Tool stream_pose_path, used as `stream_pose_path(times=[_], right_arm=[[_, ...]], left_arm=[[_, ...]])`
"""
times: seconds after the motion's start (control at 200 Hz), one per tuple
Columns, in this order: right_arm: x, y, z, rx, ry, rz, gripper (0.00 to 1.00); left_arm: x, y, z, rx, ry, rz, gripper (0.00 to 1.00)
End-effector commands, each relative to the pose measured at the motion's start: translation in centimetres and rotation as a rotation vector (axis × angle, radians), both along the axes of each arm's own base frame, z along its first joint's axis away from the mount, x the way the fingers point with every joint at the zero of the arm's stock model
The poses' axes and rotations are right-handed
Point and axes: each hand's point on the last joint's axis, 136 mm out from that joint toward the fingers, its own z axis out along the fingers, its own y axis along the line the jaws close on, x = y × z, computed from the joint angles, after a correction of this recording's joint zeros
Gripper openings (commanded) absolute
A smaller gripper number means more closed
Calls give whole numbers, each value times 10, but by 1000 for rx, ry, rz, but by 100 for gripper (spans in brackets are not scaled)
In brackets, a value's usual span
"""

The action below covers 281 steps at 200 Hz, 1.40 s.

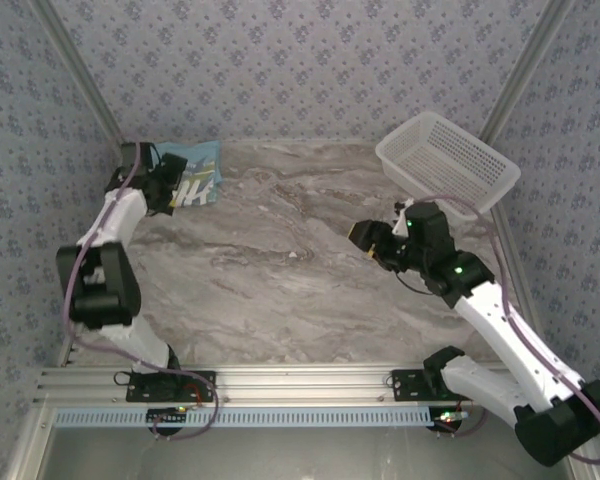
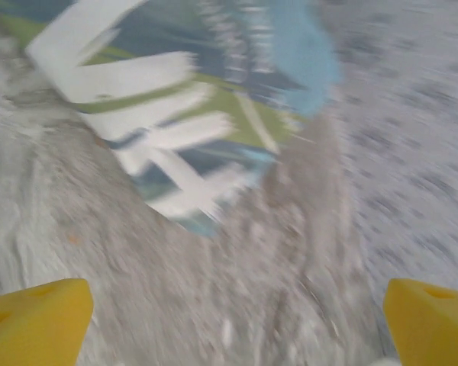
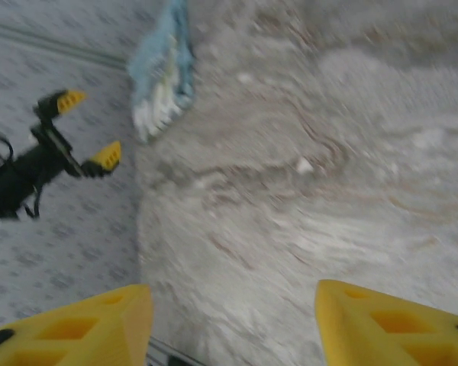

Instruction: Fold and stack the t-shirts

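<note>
On the table (image 1: 280, 270), at the far left corner and close against the back wall: a t-shirt (image 1: 198, 178), lying flat. Just beside the t-shirt, at its left and near side, the left gripper (image 1: 168, 188), right at the table's left border; seen from the left wrist, t-shirt ahead and to the left, apart from both fingers. At the far right corner, a basket (image 1: 447, 160), jutting past the right edge. In front of the basket, toward the middle, the right gripper (image 1: 368, 240), above bare table, turned leftward, well apart from t-shirt and left gripper.
</note>
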Motion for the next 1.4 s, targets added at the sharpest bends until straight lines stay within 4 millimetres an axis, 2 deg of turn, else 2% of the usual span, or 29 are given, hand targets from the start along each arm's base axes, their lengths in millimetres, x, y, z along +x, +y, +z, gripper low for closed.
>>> stream_pose_path(times=[0.0,0.115,0.185,0.2,0.29,0.355,0.4,0.47,0.58,0.685,0.769,0.914,1.084,1.124,1.189,1.309,1.354,1.384,1.399], right_arm=[[14,-16,44,-6,-173,-69,99],[15,-42,41,-79,-148,-142,100],[12,-68,39,-178,-147,-220,100],[12,-72,42,-197,-164,-232,100],[5,-107,24,-392,-116,-317,100],[-1,-153,1,-601,-18,-485,100],[2,-168,-13,-724,-43,-500,100],[22,-167,-34,-844,-210,-404,100],[34,-179,-71,-936,-399,-433,100],[36,-198,-108,-972,-368,-476,100],[43,-204,-129,-978,-333,-455,100],[65,-208,-146,-942,-385,-460,100],[100,-209,-150,-871,-456,-455,100],[107,-207,-154,-898,-431,-403,100],[115,-207,-153,-920,-461,-386,100],[117,-220,-164,-865,-489,-425,100],[117,-218,-168,-860,-505,-423,100],[116,-217,-174,-881,-509,-406,100],[118,-216,-170,-873,-538,-415,100]], left_arm=[[-55,-18,25,198,8,-154,98],[-109,-12,51,377,-18,-172,98],[-134,-2,55,445,-21,-156,98],[-143,2,53,466,2,-150,98],[-178,35,48,617,76,-43,98],[-196,59,40,744,102,36,98],[-192,59,33,829,31,-19,98],[-186,53,18,953,-95,-109,98],[-180,45,-19,1052,-214,-179,98],[-171,46,-47,1042,-260,-175,98],[-154,48,-61,999,-275,-185,98],[-116,46,-75,1024,-281,-241,98],[-84,55,-84,1008,-287,-239,98],[-81,57,-93,985,-263,-251,98],[-80,55,-96,979,-262,-271,98],[-90,44,-94,1013,-361,-278,98],[-95,41,-99,1031,-407,-264,98],[-94,41,-95,1046,-460,-237,98],[-93,41,-97,1045,-459,-238,98]])
